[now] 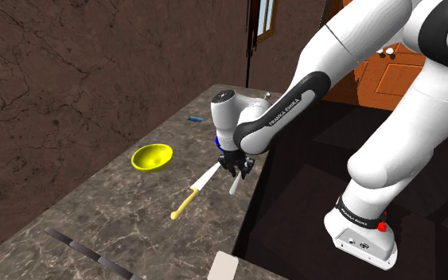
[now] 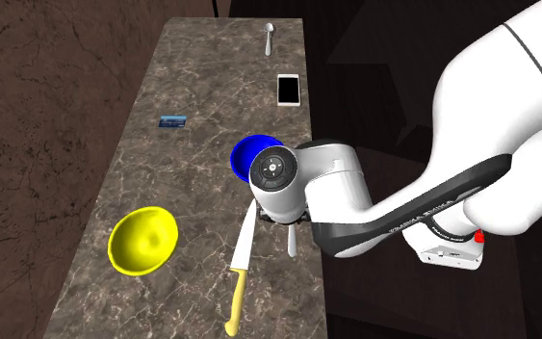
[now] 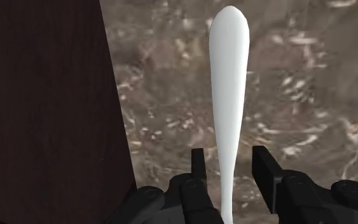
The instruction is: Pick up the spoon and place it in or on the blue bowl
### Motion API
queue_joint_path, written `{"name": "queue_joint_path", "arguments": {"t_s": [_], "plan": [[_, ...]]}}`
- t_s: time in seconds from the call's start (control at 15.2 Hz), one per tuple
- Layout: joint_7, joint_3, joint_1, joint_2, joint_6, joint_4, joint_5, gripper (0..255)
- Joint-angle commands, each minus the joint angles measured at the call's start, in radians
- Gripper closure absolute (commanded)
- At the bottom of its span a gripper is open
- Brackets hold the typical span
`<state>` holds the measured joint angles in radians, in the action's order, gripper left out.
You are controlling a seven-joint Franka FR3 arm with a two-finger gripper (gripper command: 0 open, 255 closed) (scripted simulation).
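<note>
Wrist view: released jaws flanking white spoon (image 3: 228,95), untouching. Second exterior view: blue bowl (image 2: 243,154) just beyond; left, empty yellow bowl (image 2: 143,241).

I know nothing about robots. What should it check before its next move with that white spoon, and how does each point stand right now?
1. The white spoon sits between the fingers of the black gripper: ok.
2. Fingers closed on it: not ok, they stand apart.
3. Spoon lies flat on the mottled brown counter: ok.
4. The yellow-handled knife is apart from the spoon: ok.
5. The round blue bowl is free inside: cannot tell, the arm covers part of it.
</note>
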<state>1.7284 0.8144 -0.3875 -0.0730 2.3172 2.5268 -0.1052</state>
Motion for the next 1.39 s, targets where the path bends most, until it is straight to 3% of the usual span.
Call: {"name": "queue_joint_path", "arguments": {"t_s": [0.0, 0.46, 1.32], "plan": [[0.0, 0.0, 0.0, 0.001, -0.002, 0.003, 0.0, 255], [0.0, 0.0, 0.0, 0.001, -0.002, 0.003, 0.0, 255], [-0.137, -0.051, 0.044, -0.18, -0.191, -0.056, 0.151, 255]]}}
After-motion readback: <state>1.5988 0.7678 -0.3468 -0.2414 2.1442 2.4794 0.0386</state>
